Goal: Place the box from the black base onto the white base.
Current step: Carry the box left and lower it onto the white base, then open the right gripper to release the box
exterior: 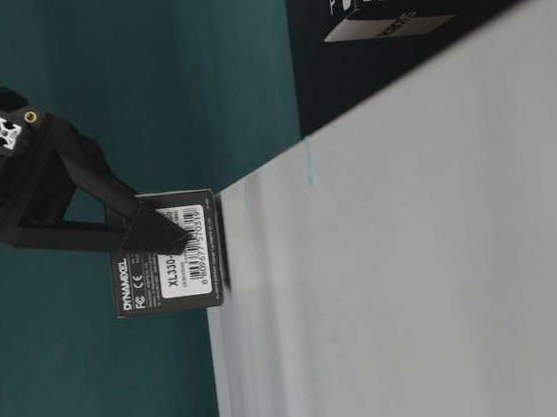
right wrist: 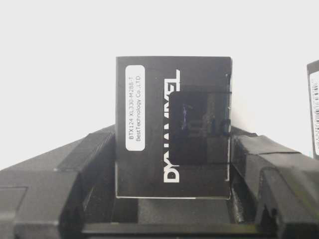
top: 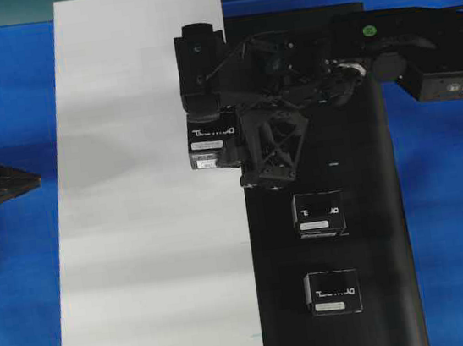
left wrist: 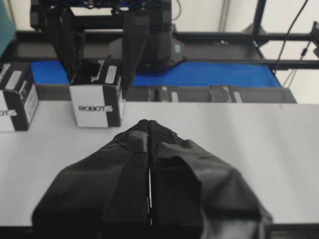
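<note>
my right claw (right wrist: 172,149) is clamped on the box (top: 213,140), which sits on the white base (top: 137,236) right at its 3 o'clock edge, beside the black base (top: 364,207). if i let go crooked it could tip or straddle the seam (left claw (left wrist: 149,164) is pinched shut, idle).

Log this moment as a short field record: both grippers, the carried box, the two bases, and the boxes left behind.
right gripper: closed on the box, one finger on each side
box position: over the white base, near its edge beside the black base; contact with the board unclear
left gripper: shut, empty, left of the white base
remaining boxes: two on the black base, the nearer box and the farther box
task status: box not yet released
</note>
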